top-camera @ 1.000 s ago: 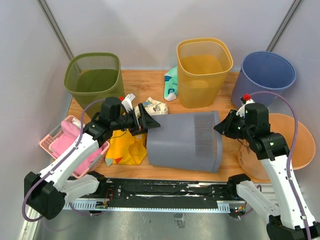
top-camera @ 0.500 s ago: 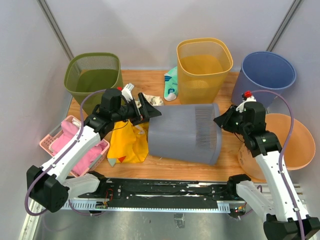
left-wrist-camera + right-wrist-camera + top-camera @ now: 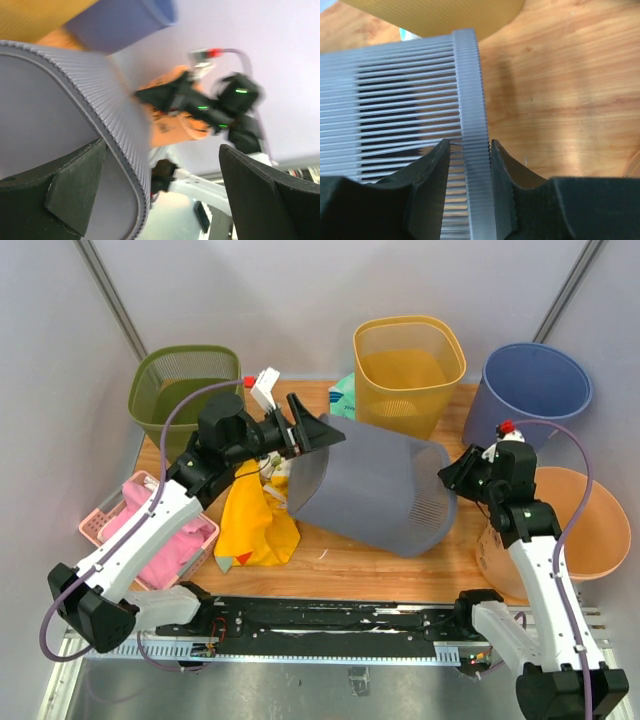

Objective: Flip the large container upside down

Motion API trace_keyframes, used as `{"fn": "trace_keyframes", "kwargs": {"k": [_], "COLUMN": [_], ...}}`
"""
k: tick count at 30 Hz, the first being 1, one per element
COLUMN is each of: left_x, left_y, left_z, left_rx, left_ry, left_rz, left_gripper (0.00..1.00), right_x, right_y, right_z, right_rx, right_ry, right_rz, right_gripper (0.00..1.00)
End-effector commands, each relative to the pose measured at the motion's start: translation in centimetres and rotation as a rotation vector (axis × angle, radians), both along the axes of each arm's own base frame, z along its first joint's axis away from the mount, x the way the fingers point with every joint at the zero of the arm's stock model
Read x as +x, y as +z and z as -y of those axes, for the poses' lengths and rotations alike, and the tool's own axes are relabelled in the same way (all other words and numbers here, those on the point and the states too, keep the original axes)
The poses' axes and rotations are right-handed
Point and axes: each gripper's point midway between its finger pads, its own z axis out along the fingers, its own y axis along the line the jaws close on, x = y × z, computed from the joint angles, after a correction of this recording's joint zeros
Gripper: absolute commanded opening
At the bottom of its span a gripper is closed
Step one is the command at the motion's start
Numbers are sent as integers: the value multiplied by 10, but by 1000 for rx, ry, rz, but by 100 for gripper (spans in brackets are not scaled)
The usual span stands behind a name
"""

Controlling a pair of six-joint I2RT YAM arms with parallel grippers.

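The large container (image 3: 375, 490) is a grey ribbed bin, tilted, its left base end raised off the wooden table (image 3: 350, 565) and its slatted rim end low on the right. My left gripper (image 3: 318, 425) is open wide at the raised upper-left edge. In the left wrist view (image 3: 161, 150) the bin's rounded edge (image 3: 115, 140) lies between the fingers, with one finger (image 3: 70, 190) against its smooth face. My right gripper (image 3: 450, 475) is shut on the rim band, seen pinched between its jaws in the right wrist view (image 3: 470, 142), with the slatted wall (image 3: 405, 90) to the left.
A yellow bin (image 3: 408, 365), a green bin (image 3: 185, 390) and a blue bin (image 3: 535, 385) stand along the back. An orange basket (image 3: 590, 520) sits at the right and a pink basket (image 3: 150, 530) at the left. A yellow cloth (image 3: 255, 525) lies under the raised end.
The bin lay on its side and now tilts, its left end lifted and swung toward the back. My left gripper rose with it. My right gripper shifted slightly back, still on the rim.
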Motion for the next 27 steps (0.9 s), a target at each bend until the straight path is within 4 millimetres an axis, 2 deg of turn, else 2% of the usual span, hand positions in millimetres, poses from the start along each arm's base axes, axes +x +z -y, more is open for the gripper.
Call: {"fn": "trace_keyframes", "kwargs": {"k": [1,5,8,12,19,23,25,27], "left_x": [-74,-73,-70,-66,-61,-47,-30,-14], "left_y": [84,72,55,44,42,47,44,50], "left_z": [48,71,84,90,93,85,73,57], "left_rx": [-235,-228,-213,-200,-172,-53,61,149], "left_ry": [-374,-436,-456,-462,-455,-357,-254,-137], "left_rz": [193,169,130,117,140,214,271,323], "left_gripper": [96,97,96,96,96,99,99,99], "right_x": [-47,-43,-42,-42,-39,-39,-39,-40], "right_y": [-59,-59,-58,-53,-42,-15,4,25], "right_z": [-40,-42,-41,-37,-23,-11,-3,6], "right_rx": [114,120,120,97,15,-58,-105,-148], "right_ry": [202,204,201,191,165,146,133,106], "right_rz": [-298,-302,-303,-283,-241,-176,-114,-45], "right_gripper": [35,35,41,52,53,53,53,55]}}
